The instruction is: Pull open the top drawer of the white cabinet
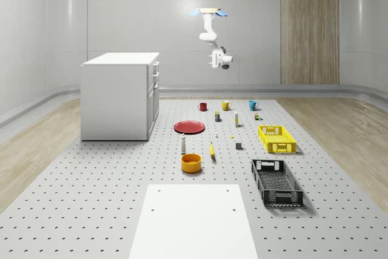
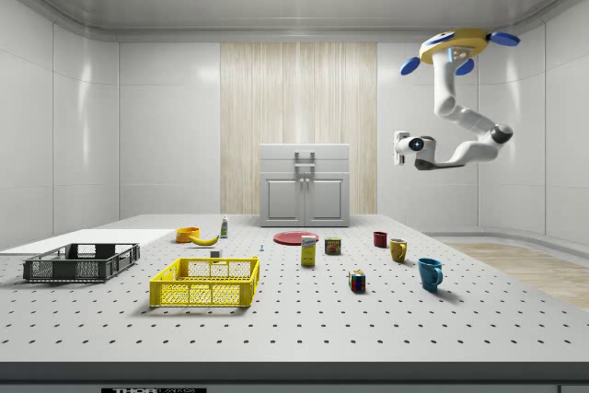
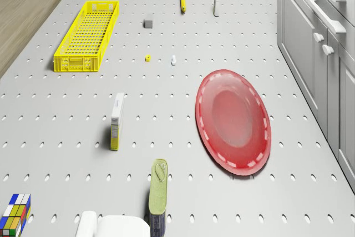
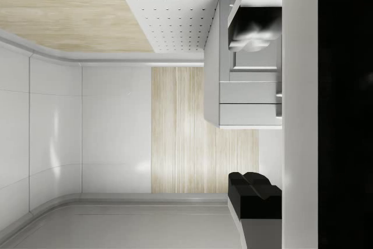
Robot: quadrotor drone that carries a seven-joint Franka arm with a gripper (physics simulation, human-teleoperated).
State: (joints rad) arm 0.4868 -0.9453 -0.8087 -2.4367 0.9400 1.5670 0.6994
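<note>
We hover high above the far part of the perforated floor (image 1: pixel 91 210), over the row of mugs, with our arm bent down and the end effector (image 2: pixel 401 148) at about the height of the cabinet (image 1: pixel 118 98) top, well apart from it. We cannot tell how far the end effector is open; it holds nothing that we can see. The cabinet stands near the floor's far left corner in the whole-scene view, and its top drawer (image 2: pixel 305 153) looks shut, flush with the front.

We judge the main risk to be the long approach: the end effector must reach a thin handle (image 2: pixel 305 156) from the air, and any drift of the drone could make us miss it or strike the cabinet front. A pull may also drag the drone toward the cabinet rather than move the drawer.

The side view gives the cabinet front squarely, handles and doors. The drone view adds the red plate (image 3: pixel 233 121) just beside the cabinet base, which the wrist view lacks
</note>
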